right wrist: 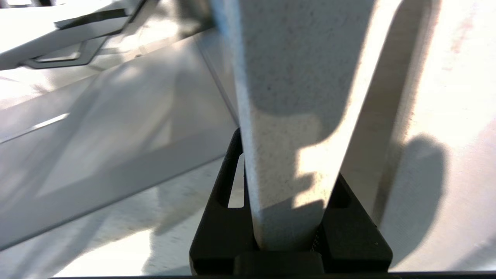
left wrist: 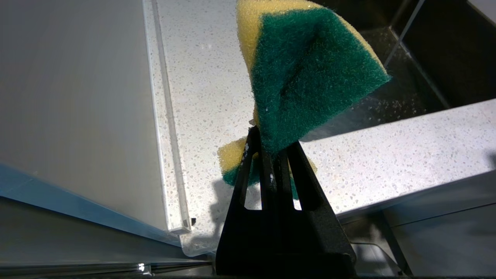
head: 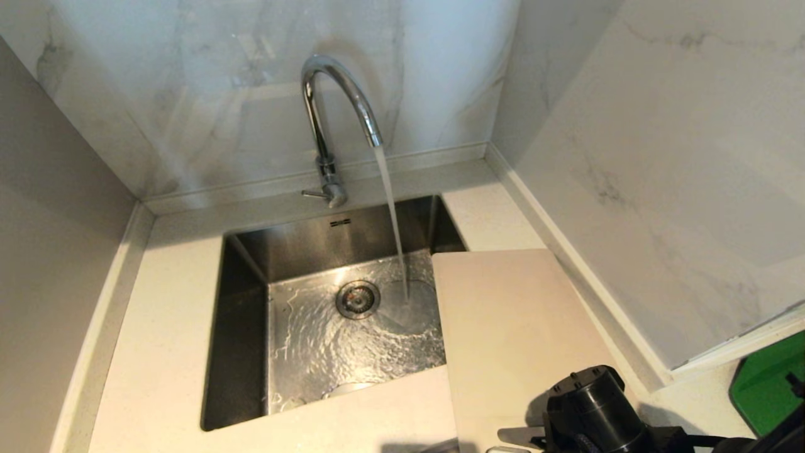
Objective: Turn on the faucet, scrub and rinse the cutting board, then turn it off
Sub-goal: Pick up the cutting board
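Water is already running from the faucet (head: 333, 126) into the sink (head: 251, 327), so step 1 is judged done; scrubbing, rinsing and shutting off are left. The left gripper (left wrist: 271, 155) is clenched on a sponge (left wrist: 310, 69). The board (head: 516, 327), lying over the sink's right edge, is grasped by the right gripper (right wrist: 288, 217).

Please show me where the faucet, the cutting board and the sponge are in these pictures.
faucet (head: 327, 135): head view, on the upright chrome neck.
cutting board (head: 516, 321): head view, on its flat top face, right of the sink.
sponge (left wrist: 310, 73): left wrist view, on the green scrubbing side.
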Motion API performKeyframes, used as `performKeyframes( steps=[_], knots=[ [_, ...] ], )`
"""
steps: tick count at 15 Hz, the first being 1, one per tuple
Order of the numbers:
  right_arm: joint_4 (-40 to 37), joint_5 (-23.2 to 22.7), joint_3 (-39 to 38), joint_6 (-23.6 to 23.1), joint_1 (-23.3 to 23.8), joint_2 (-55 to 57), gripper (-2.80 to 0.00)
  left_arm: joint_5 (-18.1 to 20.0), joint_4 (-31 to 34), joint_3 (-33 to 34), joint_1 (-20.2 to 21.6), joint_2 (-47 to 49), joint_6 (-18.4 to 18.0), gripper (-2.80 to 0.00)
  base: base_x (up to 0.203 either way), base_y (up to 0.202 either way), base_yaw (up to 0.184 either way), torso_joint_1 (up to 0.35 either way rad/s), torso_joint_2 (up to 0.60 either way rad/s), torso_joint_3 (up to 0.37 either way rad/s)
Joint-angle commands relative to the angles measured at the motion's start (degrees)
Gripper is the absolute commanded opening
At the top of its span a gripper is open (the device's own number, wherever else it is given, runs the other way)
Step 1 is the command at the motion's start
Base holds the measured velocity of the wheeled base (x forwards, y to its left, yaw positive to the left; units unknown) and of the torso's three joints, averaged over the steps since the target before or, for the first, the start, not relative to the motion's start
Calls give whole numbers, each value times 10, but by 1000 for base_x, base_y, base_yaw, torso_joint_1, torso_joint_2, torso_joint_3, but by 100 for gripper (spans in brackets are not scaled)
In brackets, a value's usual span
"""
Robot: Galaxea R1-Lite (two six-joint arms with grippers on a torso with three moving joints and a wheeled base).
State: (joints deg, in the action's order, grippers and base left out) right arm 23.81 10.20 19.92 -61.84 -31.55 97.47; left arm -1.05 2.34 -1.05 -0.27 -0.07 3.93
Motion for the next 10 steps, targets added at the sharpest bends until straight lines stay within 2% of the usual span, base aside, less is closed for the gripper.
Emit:
performKeyframes(
  steps=[1,10],
  knots=[
    [2,2,-2,-11,0,-32,-280,-1,0,0,0,0,1,-280,0,0,0,0,0,0],
    [2,19,-4,-43,1,-111,-280,0,0,0,0,0,0,-280,0,0,0,0,0,0]
  ],
)
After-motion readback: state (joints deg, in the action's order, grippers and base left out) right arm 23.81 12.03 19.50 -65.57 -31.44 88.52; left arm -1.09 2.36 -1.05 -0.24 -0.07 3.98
